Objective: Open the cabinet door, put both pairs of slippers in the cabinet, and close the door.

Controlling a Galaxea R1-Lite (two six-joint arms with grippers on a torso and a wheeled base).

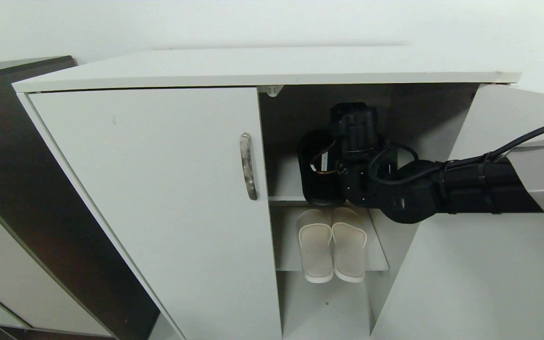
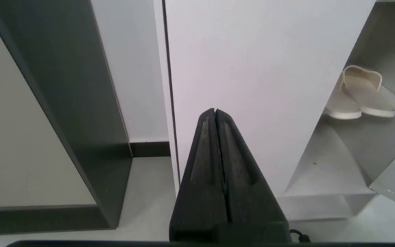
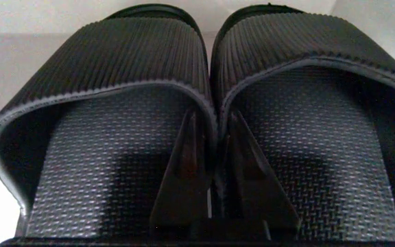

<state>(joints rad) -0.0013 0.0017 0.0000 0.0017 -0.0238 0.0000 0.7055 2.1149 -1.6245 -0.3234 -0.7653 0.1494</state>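
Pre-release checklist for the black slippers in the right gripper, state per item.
1. Is the right door open: ok.
2. Is the right gripper shut on the black slippers: ok.
3. Pair inside the cabinet, at the upper shelf: ok.
4. Soles resting on that shelf: cannot tell.
5. Are the white slippers below, out of the way: ok.
6. Is the left gripper shut, outside: ok.

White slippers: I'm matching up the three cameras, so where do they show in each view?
Head view: white slippers side by side on the shelf below the black slippers.
Left wrist view: white slippers on that shelf, beside the closed door.
Right wrist view: not in it; the right gripper clamps the black slippers.
Shared landmark: the closed door, head and left wrist views.
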